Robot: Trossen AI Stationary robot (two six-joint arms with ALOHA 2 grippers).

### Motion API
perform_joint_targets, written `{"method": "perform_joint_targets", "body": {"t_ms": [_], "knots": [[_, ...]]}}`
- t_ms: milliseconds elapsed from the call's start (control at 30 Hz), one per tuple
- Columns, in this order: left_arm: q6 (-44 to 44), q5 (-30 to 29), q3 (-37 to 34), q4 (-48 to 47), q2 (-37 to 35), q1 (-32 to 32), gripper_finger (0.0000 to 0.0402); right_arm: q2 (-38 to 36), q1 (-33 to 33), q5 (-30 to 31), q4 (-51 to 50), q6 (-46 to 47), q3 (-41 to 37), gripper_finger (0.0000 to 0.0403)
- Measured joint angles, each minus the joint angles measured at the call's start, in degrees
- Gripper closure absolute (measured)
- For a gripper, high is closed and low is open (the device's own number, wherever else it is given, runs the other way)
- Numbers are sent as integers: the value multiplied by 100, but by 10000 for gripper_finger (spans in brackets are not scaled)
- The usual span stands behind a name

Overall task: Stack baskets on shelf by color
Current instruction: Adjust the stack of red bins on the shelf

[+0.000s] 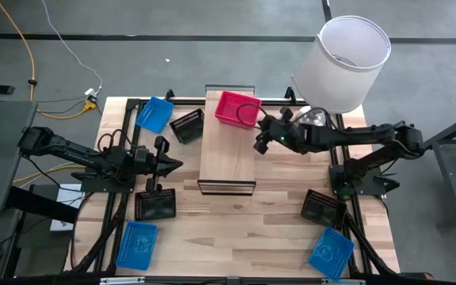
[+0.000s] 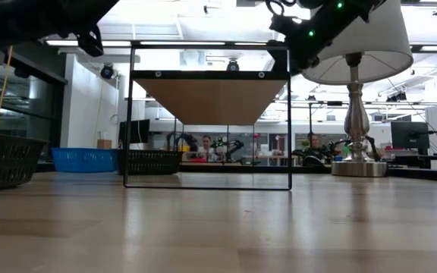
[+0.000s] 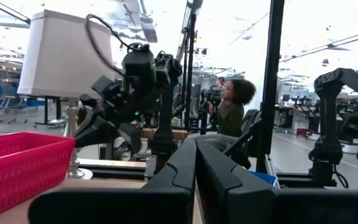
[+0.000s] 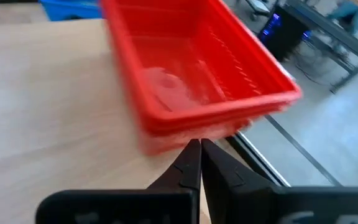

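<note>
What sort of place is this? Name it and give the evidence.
Probably a robotics lab or workshop: a person sits among other robot arms beyond the table, and the floor is bare concrete with an orange cable.

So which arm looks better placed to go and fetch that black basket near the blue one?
The left, probably. Its end effector, shut and empty, waits on the same side as the black basket. The right end effector, also shut, sits beside the red basket on the shelf, farther away.

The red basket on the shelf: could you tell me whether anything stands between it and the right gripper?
Nothing visible does. The right gripper, shut, sits just beside the red basket on the shelf, with only bare wood between them.
</note>
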Motion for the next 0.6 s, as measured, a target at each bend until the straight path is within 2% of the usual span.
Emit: {"method": "perform_joint_targets", "body": {"t_ms": [100, 400, 600], "knots": [[0, -15, 1, 20, 0, 0, 401, 111, -176, -36, 112, 15, -2, 403], [-2, -337, 1, 23, 4, 4, 401, 808, -639, -350, 1470, -705, -7, 403], [-168, -307, 3, 16, 7, 0, 401, 857, -817, -440, 1904, -869, -7, 403]]}}
